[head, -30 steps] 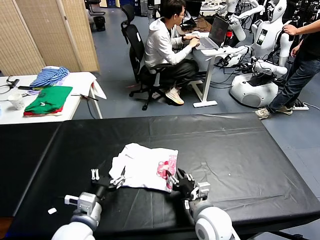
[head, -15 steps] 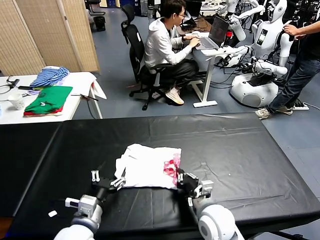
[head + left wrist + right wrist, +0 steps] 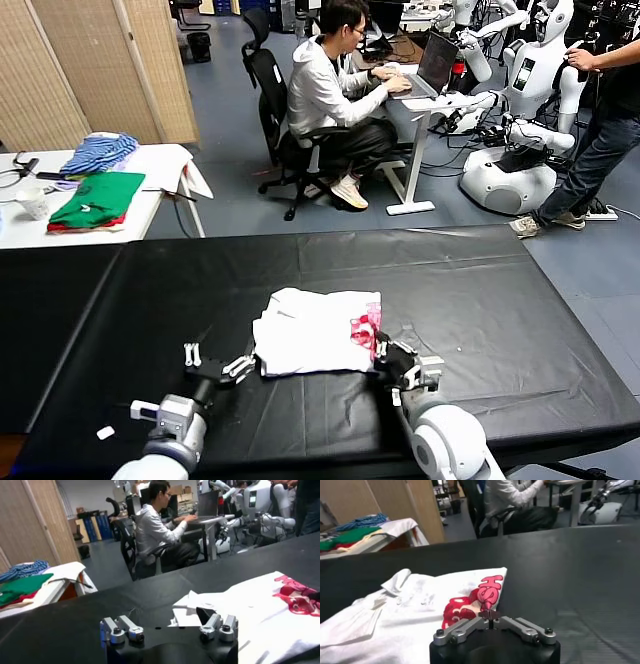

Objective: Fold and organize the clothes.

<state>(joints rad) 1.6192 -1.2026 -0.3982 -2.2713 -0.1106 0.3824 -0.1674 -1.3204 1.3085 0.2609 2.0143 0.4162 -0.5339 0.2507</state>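
The white T-shirt (image 3: 315,333) lies bunched and half folded near the middle of the black table (image 3: 520,300), pink print (image 3: 364,331) showing along the edge nearest the right gripper (image 3: 403,364). In the right wrist view that gripper's fingertips (image 3: 490,614) meet almost completely right at the near hem by the pink print (image 3: 472,602), but it is hard to say if any fabric sits between them, so treat the grip as unconfirmed. If it has only a thin pinch of a single layer, a pull could slip free or drag one layer and spoil the fold. The left gripper (image 3: 213,361) hovers well above the table just beside the shirt's other near corner with its jaws spread wide and nothing in them; in its own wrist view the fingers (image 3: 219,627) look right against the cloth edge. The danger on that side is closing onto table instead of hem, or nudging the loose corner and rumpling it further. With one side caught and the other not, any lift would twist the shirt. Folded green and red garments (image 3: 97,199) and a blue striped cloth (image 3: 100,152) lie on the white side table (image 3: 165,165), well apart
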